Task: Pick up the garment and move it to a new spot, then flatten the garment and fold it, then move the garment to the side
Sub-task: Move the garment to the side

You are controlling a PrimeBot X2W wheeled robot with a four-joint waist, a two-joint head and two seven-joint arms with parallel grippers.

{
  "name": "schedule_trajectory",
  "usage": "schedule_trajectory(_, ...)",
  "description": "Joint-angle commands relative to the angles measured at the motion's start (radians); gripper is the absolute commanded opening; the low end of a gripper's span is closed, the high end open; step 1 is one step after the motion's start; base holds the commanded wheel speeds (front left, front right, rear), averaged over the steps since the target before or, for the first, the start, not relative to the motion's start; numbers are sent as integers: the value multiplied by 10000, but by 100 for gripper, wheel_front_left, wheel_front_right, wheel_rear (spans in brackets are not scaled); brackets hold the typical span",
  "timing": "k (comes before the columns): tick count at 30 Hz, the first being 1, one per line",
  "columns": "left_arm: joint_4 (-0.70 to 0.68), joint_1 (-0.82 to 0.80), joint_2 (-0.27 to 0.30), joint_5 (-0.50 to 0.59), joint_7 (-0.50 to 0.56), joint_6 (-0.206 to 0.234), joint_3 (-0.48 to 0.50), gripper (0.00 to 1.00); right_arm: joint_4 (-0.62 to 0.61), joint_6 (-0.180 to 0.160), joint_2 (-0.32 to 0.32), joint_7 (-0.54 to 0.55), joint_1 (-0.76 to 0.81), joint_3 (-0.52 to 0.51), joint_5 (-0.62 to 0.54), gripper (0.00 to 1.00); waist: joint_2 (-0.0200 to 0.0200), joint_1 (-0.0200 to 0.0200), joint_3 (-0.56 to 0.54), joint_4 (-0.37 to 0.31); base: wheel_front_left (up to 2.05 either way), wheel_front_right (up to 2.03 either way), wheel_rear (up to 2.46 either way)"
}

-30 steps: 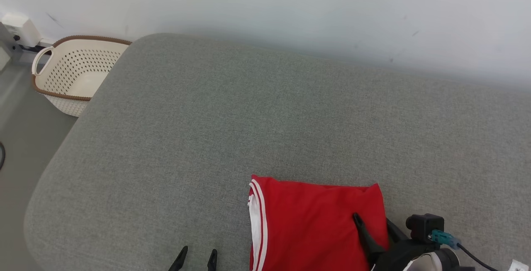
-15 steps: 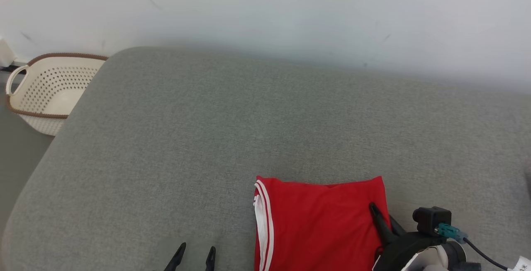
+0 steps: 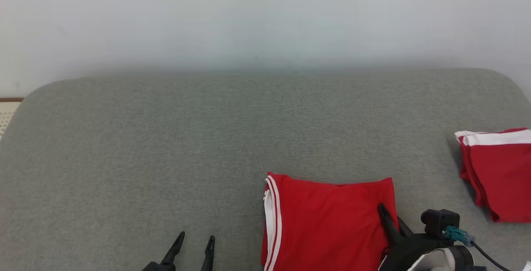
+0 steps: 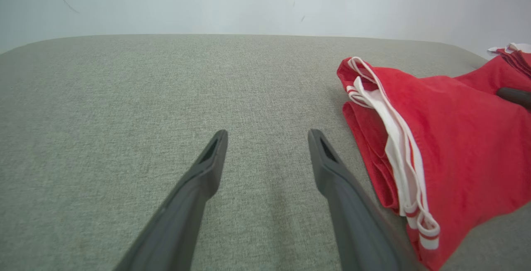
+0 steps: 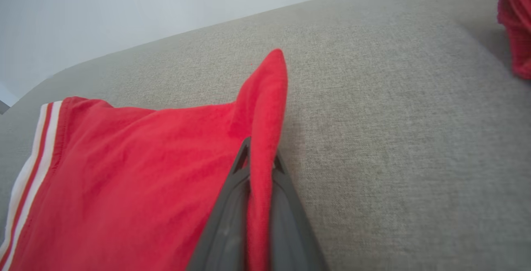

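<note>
Grey cushion (image 3: 166,138): garment (image 3: 327,221), second red pile (image 3: 498,179) rightward.

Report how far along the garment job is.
Done: the red garment lies folded into a compact rectangle on the grey cushion. In hand: the right hand is shut on its right edge, pinching up a ridge of cloth; the left hand is open beside it, over bare cushion. Left: carrying it to the side, probably toward the other folded red garment at the right.
</note>
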Motion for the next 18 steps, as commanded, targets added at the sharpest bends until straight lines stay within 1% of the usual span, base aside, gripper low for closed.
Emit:
schedule_trajectory(1, -24, -18, 10, 83, -6, -9, -13, 100, 15, -1, -50, -6, 115, -19, -80, 0, 0, 1, -2, -986, 0, 0, 0)
schedule_trajectory(8, -118, -208, 9, 246, -6, -7, -43, 100, 19, -1, -7, -6, 82, -96, -127, 0, 0, 1, 40, -2102, 0, 0, 0)
schedule_trajectory(18, -219, -410, 10, 351, -7, -125, 95, 100, -58, -1, 170, -5, -27, 203, -12, 0, 0, 1, 207, -3539, 0, 0, 0)
